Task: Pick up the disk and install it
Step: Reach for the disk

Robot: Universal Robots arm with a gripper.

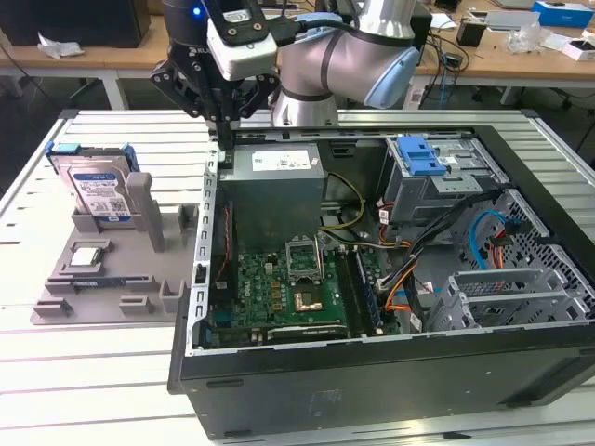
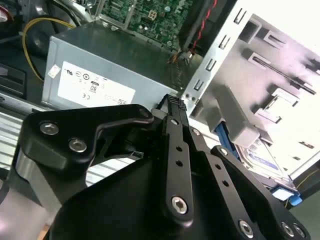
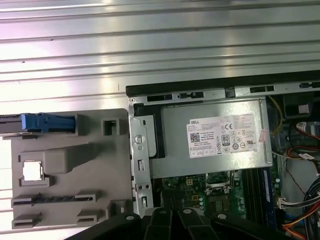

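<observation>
The disk point(image 1: 96, 189) stands upright on its edge in the grey holder point(image 1: 112, 288) on the exterior view's left, silver with a white and blue label and a blue frame. In the first wrist view its blue frame edge point(image 3: 47, 123) is seen from above, and the second wrist view catches its label point(image 2: 260, 161). My gripper point(image 1: 223, 130) hangs over the back corner of the computer case, to the right of the disk and apart from it. Its fingertips point(image 2: 175, 103) meet with nothing between them.
The open computer case point(image 1: 372, 372) lies on its side with a power supply point(image 1: 274, 167), a motherboard point(image 1: 288, 288) and a metal drive cage with a blue latch point(image 1: 423, 156). A small square chip point(image 1: 85, 257) sits in the holder. Ribbed metal table around.
</observation>
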